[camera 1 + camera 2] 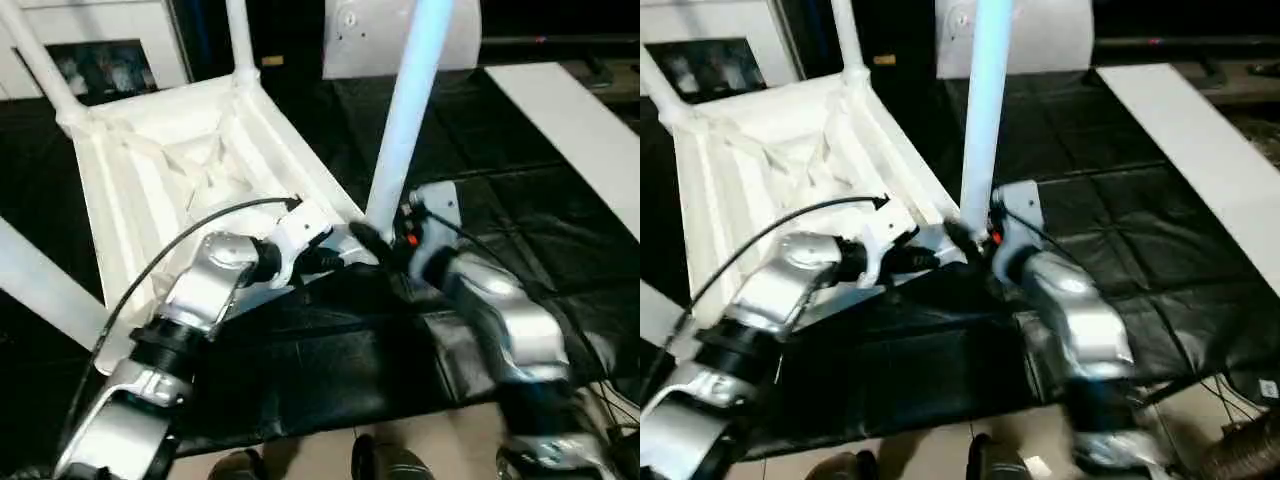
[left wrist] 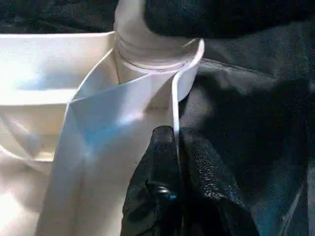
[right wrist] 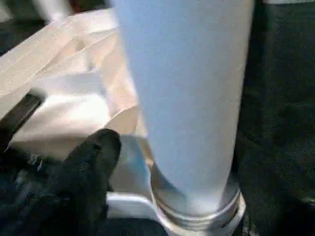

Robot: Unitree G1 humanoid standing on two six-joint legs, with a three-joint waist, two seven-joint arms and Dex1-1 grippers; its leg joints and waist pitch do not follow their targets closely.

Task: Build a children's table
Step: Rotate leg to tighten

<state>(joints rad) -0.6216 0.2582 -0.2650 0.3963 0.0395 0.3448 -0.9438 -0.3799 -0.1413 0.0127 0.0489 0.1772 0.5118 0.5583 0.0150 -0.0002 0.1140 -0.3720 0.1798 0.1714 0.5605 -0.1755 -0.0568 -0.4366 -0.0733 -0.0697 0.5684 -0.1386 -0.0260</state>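
white plastic, ribs up: the tabletop [image 1: 190, 170] lies upside down on the black-covered desk [image 1: 480, 250], and i count legs standing in its corner sockets. two far legs [image 1: 240, 40] rise from the back corners, another slants off past my left forearm, and the near-corner leg [image 1: 405, 120] stands upright in its socket [image 2: 162, 64], seated down to its collar as far as i can judge. my left jaws [image 2: 170, 157] are pinched shut on the thin edge of the tabletop rim beside that socket, steadying it. my right jaws [image 1: 385, 250] sit at the base of that leg, one finger [image 3: 93, 162] off to the side of it; whether they grip it i cannot tell. by my reckoning all four legs are in, leaving a check for tightness and turning the table upright.
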